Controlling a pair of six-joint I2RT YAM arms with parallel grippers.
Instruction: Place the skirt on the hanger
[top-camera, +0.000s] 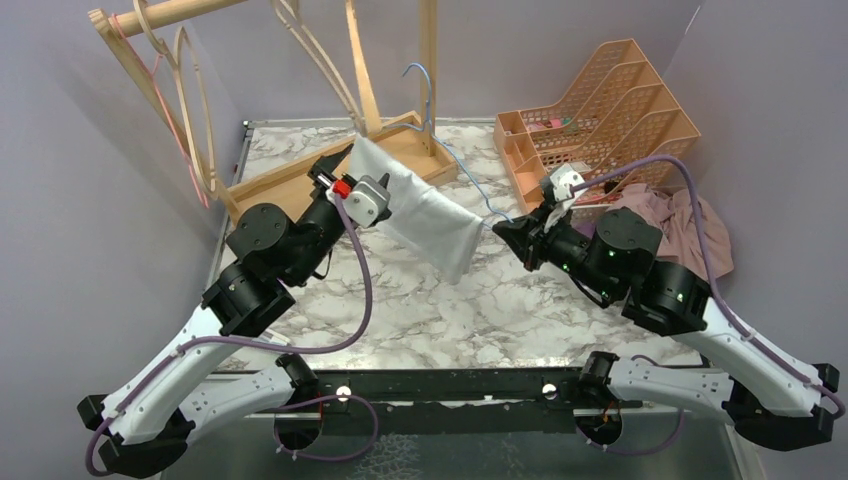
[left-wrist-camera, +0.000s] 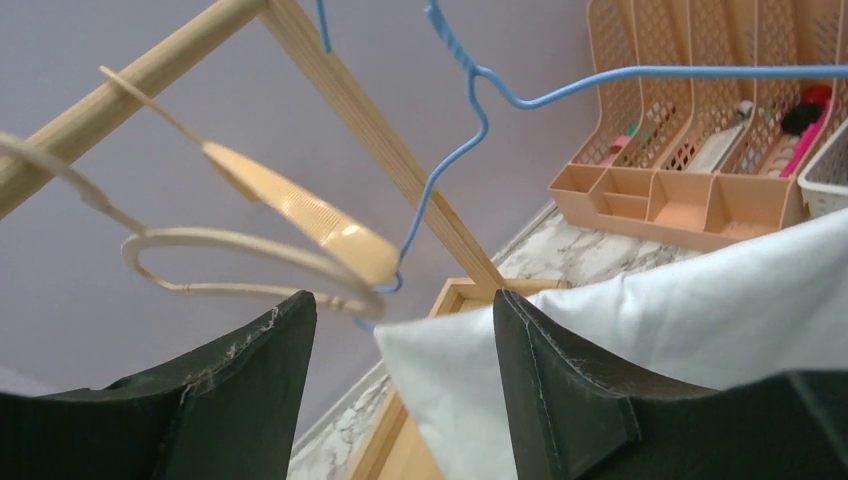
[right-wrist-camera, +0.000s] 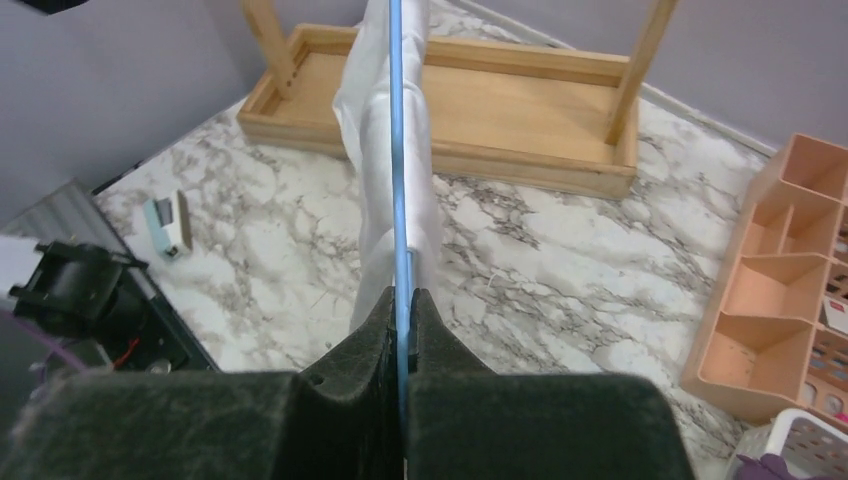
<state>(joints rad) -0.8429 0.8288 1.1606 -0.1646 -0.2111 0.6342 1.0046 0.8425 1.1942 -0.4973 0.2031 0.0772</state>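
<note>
A peach mesh organizer stands at the table's far right with a few small pink, green and dark items in its slots, too small to name. A heap of pink cloth lies just beside it. The shallow wooden tray at the foot of the wooden rack has the skirt's far end hanging over it. The white skirt is draped on the blue wire hanger, its long axis running from the far left down toward the near right, held off the table. The right gripper is clamped on the hanger wire. The left gripper has its jaws apart, with the skirt's edge against one finger. The table is marble-patterned, and the walls are lilac-grey.
</note>
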